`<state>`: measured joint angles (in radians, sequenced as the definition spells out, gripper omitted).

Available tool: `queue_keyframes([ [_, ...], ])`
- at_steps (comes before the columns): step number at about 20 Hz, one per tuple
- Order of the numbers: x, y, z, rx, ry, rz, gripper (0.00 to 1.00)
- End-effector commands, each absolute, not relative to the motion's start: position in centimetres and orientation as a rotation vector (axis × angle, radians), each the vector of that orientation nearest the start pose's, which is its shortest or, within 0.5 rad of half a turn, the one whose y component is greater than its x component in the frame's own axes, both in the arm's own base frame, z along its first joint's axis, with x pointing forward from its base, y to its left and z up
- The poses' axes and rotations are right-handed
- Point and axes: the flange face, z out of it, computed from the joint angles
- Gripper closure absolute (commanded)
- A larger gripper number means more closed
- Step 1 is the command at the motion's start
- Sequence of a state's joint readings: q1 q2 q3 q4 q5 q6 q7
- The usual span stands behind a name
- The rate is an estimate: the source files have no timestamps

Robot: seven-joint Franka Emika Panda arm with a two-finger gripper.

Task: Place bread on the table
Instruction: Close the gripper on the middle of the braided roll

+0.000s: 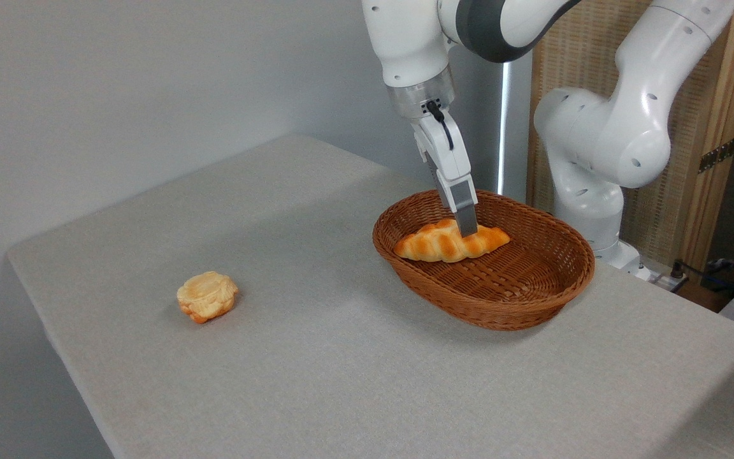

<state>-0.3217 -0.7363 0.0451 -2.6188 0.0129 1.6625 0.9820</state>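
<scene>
Pastry (207,296) sits farthest; bread (451,241) lies in the basket (513,306) beneath the tool (466,232), grip unclear.

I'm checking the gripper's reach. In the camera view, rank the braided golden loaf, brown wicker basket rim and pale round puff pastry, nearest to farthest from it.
1. Braided golden loaf, under the gripper.
2. Brown wicker basket rim, around it.
3. Pale round puff pastry, far left on the grey cloth.

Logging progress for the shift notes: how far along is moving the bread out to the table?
Done: the gripper has reached down into the wicker basket and sits at the middle of the bread. In hand: the grasp; whether the fingers have closed cannot be told. Left: the loaf lies in the basket, so lifting it and setting it on the table remain.
</scene>
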Motion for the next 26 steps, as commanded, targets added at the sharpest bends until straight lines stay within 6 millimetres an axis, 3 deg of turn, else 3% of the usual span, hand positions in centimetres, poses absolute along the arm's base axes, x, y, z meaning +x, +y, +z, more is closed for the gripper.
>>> queue_keyframes([
  [1,29.4,-8.0,45.3,-2.531,1.972,0.305,0.00],
  [5,29.5,-8.2,43.6,-2.518,1.989,0.310,0.00],
  [8,29.8,-9.1,43.1,-2.489,2.019,0.295,0.00],
  [18,30.2,-9.7,41.8,-2.471,2.027,0.239,0.02],
  [24,30.3,-9.8,41.6,-2.468,2.028,0.229,0.52],
  [26,30.3,-9.8,41.7,-2.468,2.027,0.227,0.54],
])
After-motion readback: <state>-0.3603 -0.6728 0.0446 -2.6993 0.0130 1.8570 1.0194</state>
